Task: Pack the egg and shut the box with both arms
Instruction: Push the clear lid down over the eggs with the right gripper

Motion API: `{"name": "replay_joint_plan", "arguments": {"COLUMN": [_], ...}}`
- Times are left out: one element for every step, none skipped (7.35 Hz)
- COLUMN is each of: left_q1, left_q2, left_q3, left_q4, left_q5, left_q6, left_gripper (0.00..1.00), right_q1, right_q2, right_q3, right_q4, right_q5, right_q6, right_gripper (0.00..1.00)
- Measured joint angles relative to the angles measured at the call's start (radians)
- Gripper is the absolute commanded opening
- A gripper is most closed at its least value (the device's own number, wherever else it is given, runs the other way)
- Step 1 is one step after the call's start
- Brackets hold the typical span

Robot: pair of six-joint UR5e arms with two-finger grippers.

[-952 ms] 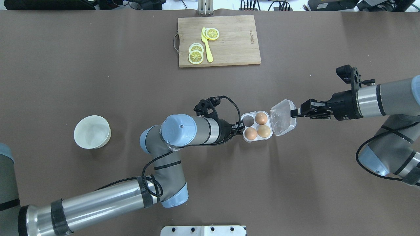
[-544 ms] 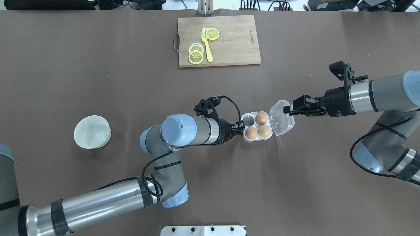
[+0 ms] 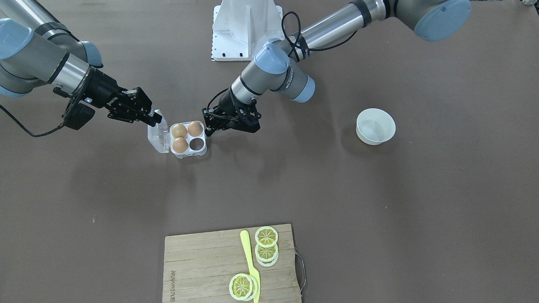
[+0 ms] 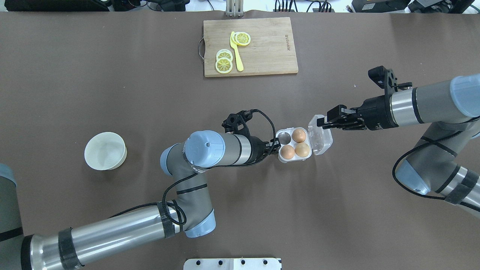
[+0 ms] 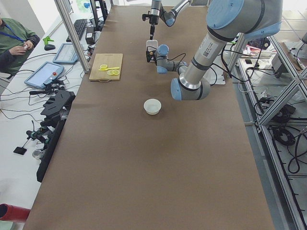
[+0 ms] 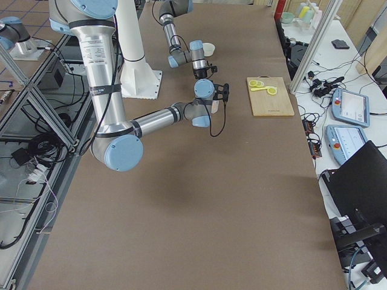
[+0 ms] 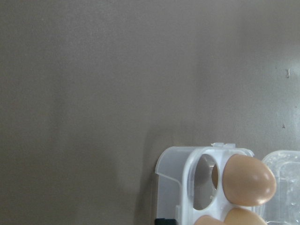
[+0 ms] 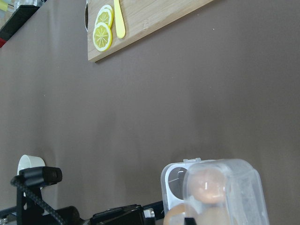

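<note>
The clear box sits mid-table with three light-brown eggs in it; one egg is in a far cell and the far-left cell is bare. Its hinged lid stands tilted up on the right side. My right gripper is part open at the lid's far edge, as the front view also shows. My left gripper is shut on the box's left rim, also in the front view. The left wrist view shows the box and an egg. The right wrist view shows the lid over the eggs.
A white bowl stands to the left of my left arm. A wooden cutting board with lemon slices and a yellow knife lies at the far edge. A white pedestal is at the robot's base.
My right gripper has moved left and away from me with the lid, which has swung up from lying open toward the eggs. The left arm and box have not moved.
</note>
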Motion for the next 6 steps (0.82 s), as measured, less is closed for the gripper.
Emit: {"name": "replay_joint_plan", "arguments": {"left_q1": [0.0, 0.0, 0.0, 0.0, 0.0, -0.001], "left_q2": [-0.001, -0.001, -0.001, -0.001, 0.0, 0.001], "left_q3": [-0.001, -0.003, -0.004, -0.005, -0.005, -0.006], "left_q4": [0.0, 0.0, 0.0, 0.0, -0.001, -0.002], "left_q5": [0.0, 0.0, 0.0, 0.0, 0.0, 0.0], "left_q6": [0.0, -0.001, -0.001, -0.002, -0.002, -0.002], "left_gripper": [0.0, 0.0, 0.0, 0.0, 0.0, 0.0], "right_q1": [-0.008, -0.019, -0.031, -0.04, -0.049, -0.062], "right_q2": [0.001, 0.002, 0.007, 0.017, 0.026, 0.032], "right_q3": [0.0, 0.0, 0.0, 0.0, 0.0, 0.0], "right_q4": [-0.001, -0.001, -0.002, -0.005, -0.009, -0.011], "right_q5": [-0.009, -0.023, -0.037, -0.045, -0.055, -0.07], "right_q6": [0.0, 0.0, 0.0, 0.005, 0.014, 0.019], "right_gripper": [0.32, 0.32, 0.32, 0.32, 0.32, 0.32]}}
